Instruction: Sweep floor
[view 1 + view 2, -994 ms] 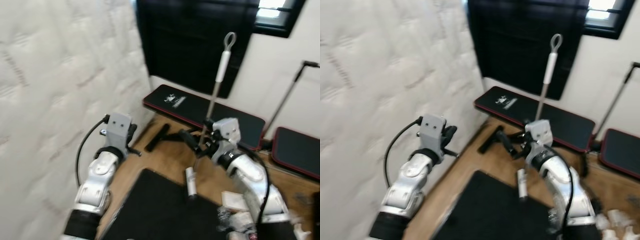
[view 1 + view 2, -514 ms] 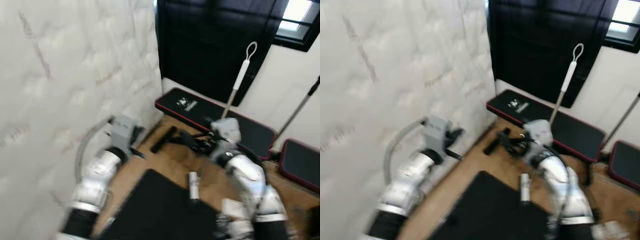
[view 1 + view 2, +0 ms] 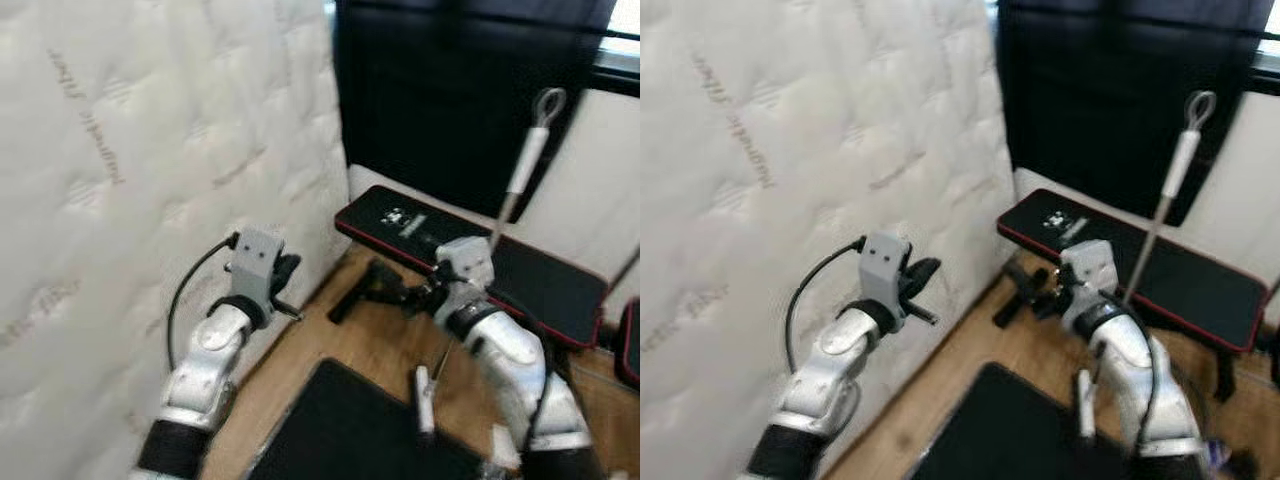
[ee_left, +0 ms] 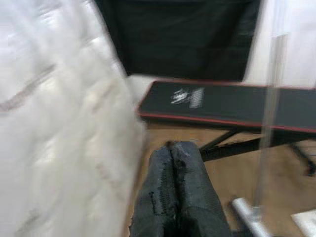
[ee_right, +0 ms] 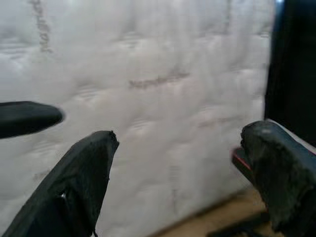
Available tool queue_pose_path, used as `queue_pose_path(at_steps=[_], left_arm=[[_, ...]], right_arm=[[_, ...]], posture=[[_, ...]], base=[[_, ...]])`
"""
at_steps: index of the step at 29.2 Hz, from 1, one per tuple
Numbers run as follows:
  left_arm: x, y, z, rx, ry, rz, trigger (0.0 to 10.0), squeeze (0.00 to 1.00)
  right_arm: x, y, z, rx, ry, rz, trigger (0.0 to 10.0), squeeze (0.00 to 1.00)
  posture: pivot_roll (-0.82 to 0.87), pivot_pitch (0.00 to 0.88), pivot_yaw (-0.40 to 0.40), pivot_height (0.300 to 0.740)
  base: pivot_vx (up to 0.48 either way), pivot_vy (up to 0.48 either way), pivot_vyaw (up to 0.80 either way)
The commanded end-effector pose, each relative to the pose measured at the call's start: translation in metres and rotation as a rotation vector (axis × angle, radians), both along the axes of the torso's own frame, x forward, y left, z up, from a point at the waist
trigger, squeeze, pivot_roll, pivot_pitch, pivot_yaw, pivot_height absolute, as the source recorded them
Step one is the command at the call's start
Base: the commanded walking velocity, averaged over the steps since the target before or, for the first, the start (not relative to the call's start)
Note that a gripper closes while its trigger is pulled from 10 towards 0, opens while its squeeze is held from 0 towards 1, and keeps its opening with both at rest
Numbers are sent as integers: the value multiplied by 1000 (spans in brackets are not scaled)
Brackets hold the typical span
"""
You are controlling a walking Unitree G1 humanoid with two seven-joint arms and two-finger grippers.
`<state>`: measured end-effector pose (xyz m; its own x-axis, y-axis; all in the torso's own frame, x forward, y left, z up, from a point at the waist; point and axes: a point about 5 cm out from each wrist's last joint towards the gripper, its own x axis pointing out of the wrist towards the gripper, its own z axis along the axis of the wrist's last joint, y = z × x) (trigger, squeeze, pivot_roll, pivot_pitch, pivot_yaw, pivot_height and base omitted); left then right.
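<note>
Centrally, broom handle [image 3: 517,180] upright beside right gripper [image 3: 392,289], fingers spread wide; left gripper [image 3: 287,285], fingers pressed together, near white mattress [image 3: 130,170]; bench [image 3: 470,260] behind.

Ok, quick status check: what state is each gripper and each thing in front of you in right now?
left gripper: fingers shut, empty, raised beside the mattress.
right gripper: fingers open, nothing between them.
broom: standing tilted by the right arm; whether it is held I cannot tell.
mattress: stood on edge.
weight bench: flat, nothing on its pad.
black mat: lying flat on the wooden floor.
</note>
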<state>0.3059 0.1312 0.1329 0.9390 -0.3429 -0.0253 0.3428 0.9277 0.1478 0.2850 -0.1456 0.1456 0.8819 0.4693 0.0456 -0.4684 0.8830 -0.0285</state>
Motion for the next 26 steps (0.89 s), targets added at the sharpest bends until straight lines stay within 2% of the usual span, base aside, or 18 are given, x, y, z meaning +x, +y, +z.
queue_pose_path(at_steps=[1,5,8,20,26], left_arm=[[0,-10,1,-12,1,-30,10000,0],[0,-10,2,-11,0,-31,10000,0],[0,-10,2,-11,1,-32,10000,0],[1,-10,2,-12,1,-32,10000,0],[0,-11,2,-12,0,-33,10000,0]], right_arm=[[-1,-12,-2,-17,10,-41,10000,0],[-1,-12,-2,-16,10,-42,10000,0],[2,-16,-5,-3,45,-81,10000,0],[3,-18,-3,18,35,-103,10000,0],[2,-17,0,13,18,-87,10000,0]], posture=[[-144,34,-118,740],[-144,34,-119,740],[-145,36,-117,740],[-141,37,-121,740],[-143,39,-123,740]], base=[[405,0,0],[408,0,0],[405,0,-679],[404,0,-793],[405,0,0]])
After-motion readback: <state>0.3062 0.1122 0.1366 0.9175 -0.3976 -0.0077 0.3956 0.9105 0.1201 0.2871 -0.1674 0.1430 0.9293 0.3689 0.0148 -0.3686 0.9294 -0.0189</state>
